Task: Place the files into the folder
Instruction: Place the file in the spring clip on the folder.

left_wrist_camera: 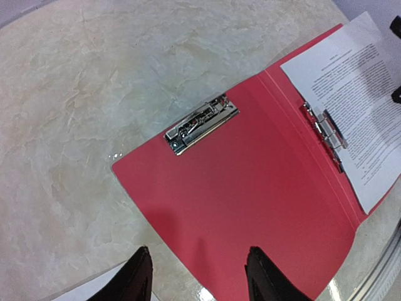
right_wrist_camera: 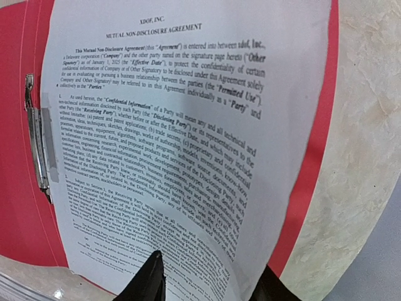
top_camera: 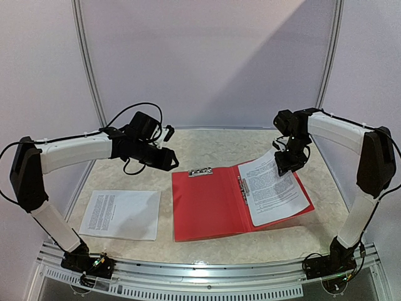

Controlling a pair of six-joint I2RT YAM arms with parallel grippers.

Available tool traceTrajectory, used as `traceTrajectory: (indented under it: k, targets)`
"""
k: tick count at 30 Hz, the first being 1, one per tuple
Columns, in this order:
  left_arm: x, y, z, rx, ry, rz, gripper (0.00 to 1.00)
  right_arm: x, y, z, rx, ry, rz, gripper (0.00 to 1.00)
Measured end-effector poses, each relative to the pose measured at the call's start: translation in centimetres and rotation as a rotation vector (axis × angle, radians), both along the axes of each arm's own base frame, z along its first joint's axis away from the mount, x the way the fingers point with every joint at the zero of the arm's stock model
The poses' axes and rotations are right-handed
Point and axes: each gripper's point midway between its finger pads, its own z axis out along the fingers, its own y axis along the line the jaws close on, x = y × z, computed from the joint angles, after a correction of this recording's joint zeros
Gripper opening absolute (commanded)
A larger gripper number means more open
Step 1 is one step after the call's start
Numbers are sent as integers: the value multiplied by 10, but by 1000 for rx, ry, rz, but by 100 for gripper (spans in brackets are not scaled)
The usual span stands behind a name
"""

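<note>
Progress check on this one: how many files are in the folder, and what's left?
Done: one printed sheet lies on the right half of the open red folder, beside its spine clip. In hand: nothing gripped; the right gripper is open over that sheet, the left gripper open above the folder's left half. Left: the second sheet, on the table outside the folder.

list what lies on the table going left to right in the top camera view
loose printed sheet → red folder's bare left cover → spine clip → printed sheet on the right cover
</note>
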Motion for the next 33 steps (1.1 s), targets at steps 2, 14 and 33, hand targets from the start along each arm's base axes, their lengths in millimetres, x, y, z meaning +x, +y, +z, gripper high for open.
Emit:
traceTrajectory:
  k: [2, 14, 33]
  targets:
    - [0, 0, -1, 0, 2, -1, 52, 3, 0, 1, -4, -6, -1, 45]
    - [0, 0, -2, 0, 4, -2, 52, 9, -15, -4, -103, -12, -31, 61]
    - [14, 23, -10, 112, -40, 104, 58, 27, 56, 41, 67, -210, 73, 61]
